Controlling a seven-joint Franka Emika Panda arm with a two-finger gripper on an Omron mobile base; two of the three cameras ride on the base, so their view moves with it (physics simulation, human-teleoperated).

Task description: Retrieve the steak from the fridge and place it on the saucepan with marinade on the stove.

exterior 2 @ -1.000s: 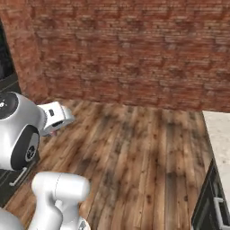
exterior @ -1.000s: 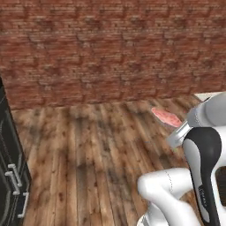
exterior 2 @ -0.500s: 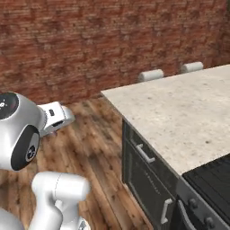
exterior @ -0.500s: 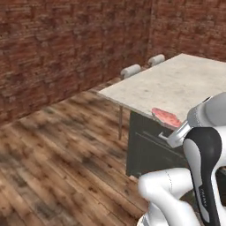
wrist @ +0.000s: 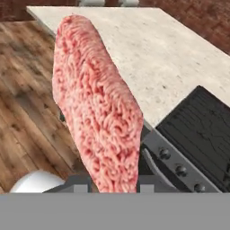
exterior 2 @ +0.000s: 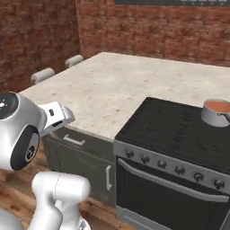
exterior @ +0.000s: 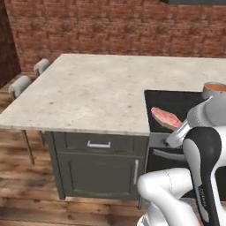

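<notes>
The steak (exterior: 165,118), a flat pinkish-red piece of meat, hangs in the air in front of the stove's (exterior: 176,102) near left corner, with my gripper (exterior: 171,128) shut on its lower end. In the hand view the steak (wrist: 96,103) stands up the middle and hides the fingertips. The saucepan (exterior 2: 216,112), shiny steel with orange-red marinade (exterior 2: 217,106) inside, sits on the black stove (exterior 2: 170,130) at its far right. From the left base view the saucepan (exterior: 215,90) shows just behind my arm. The fridge is out of view.
A pale stone counter (exterior: 92,92) joins the stove on its left, over grey cabinet doors and a drawer (exterior: 99,165). Two round stools (exterior: 42,66) stand at the counter's far left end. A brick wall runs behind, and wood floor lies below.
The whole picture has swung round with the base: brick wall and floor gave way to the counter, then to the stove and saucepan. The steak has stayed in the gripper.
</notes>
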